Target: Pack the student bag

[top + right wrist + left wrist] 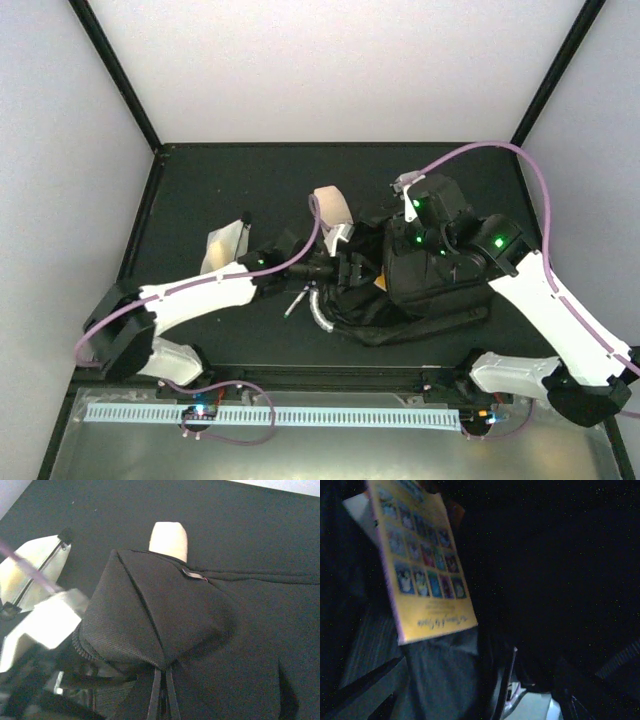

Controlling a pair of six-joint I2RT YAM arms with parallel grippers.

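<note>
Apparently the student bag (425, 285) lay right of the middle of the table (220, 190). The left gripper (348, 268) was inside its mouth, probably to push the yellow book (420, 565) deeper. The right gripper (438, 242) sat on top, perhaps to steady it. I could not tell either pincer's state.

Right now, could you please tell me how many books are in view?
1. A yellow book sits inside the student bag, shown by the left wrist camera, with just a corner visible from the top camera. More may be hidden in the dark interior.
</note>
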